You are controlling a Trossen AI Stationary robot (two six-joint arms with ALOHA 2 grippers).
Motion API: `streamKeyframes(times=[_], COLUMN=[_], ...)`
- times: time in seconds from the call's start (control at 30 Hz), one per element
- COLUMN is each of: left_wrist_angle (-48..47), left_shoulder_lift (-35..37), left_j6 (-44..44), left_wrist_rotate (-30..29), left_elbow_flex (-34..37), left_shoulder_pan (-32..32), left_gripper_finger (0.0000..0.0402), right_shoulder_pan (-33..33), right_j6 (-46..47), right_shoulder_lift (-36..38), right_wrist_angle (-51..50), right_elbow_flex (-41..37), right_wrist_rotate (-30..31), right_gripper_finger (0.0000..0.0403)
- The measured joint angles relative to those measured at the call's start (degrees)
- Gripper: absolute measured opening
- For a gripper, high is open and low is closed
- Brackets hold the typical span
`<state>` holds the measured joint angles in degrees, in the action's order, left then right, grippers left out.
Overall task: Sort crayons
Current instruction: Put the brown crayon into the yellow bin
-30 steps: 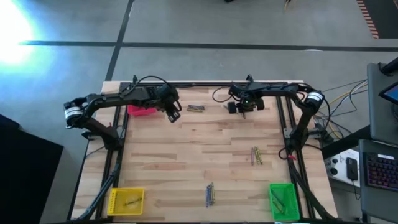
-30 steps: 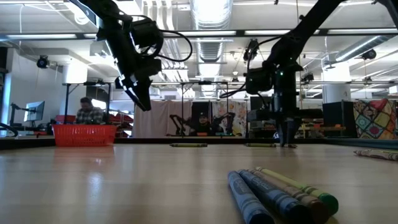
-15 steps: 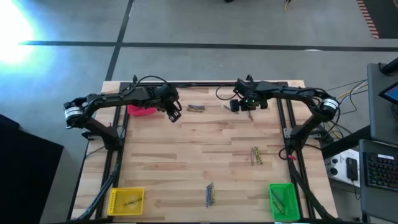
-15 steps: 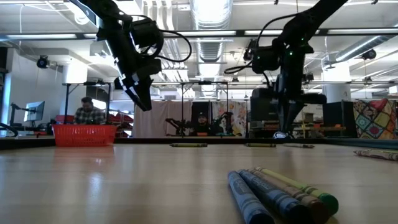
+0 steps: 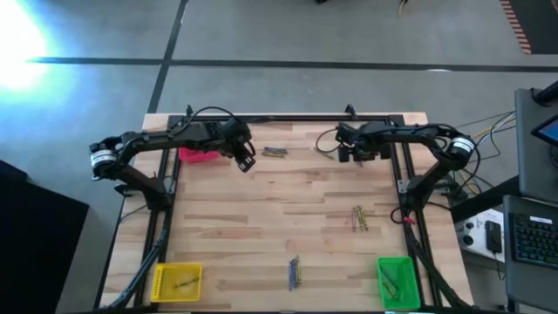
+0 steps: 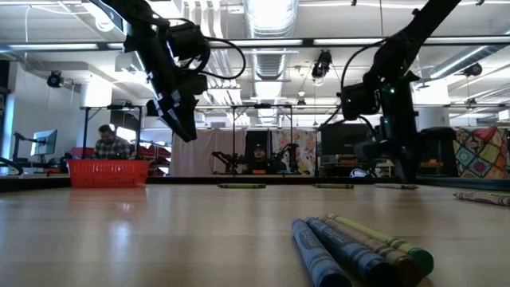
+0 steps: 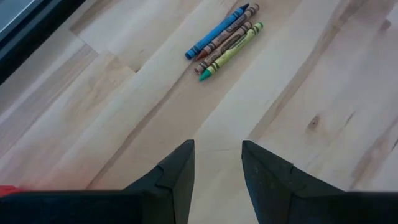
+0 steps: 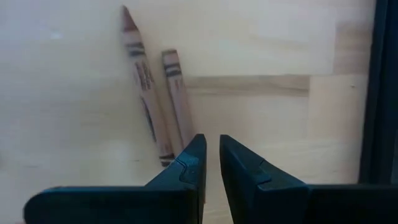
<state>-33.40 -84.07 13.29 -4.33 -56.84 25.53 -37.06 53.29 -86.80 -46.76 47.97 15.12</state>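
Note:
Crayons lie in small clusters on the wooden table: four (blue, two brown, green) (image 7: pixel 224 36) at the far middle (image 5: pixel 275 152), two brown ones (image 8: pixel 158 93) at my right gripper, one cluster at the right (image 5: pixel 359 218), and one by the near edge (image 5: pixel 295 273) (image 6: pixel 358 251). My left gripper (image 5: pixel 246 161) (image 7: pixel 217 168) hovers open above bare wood, just left of the far-middle cluster. My right gripper (image 5: pixel 357 155) (image 8: pixel 211 163) hangs at the far right, pointing down, its fingers almost together with a brown crayon between them.
A red bin (image 5: pixel 199 155) stands at the far left behind my left arm. A yellow bin (image 5: pixel 179 281) sits at the near left corner and a green bin (image 5: pixel 397 281) at the near right, each with crayons inside. A black frame rail (image 8: pixel 385 93) borders the table's right side.
My right gripper has risen a little off the table and gone toward the table's right edge along the far side, turning somewhat as it went. My left gripper has stayed in place, and a brown crayon has moved right with my right gripper.

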Motion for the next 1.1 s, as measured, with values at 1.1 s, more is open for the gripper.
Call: streamKeyframes(times=[1.1], left_wrist_angle=[2.4], left_shoulder_lift=[0.0], left_j6=[0.8], left_wrist_rotate=[0.5], left_elbow_flex=[0.0], left_shoulder_pan=[-0.2], left_gripper_finger=[0.0116], right_shoulder_pan=[0.0], right_j6=[-3.8], right_shoulder_lift=[1.5], right_wrist_angle=[7.4], right_elbow_flex=[-1.4], right_wrist_rotate=[-9.4], right_gripper_finger=[0.0187])
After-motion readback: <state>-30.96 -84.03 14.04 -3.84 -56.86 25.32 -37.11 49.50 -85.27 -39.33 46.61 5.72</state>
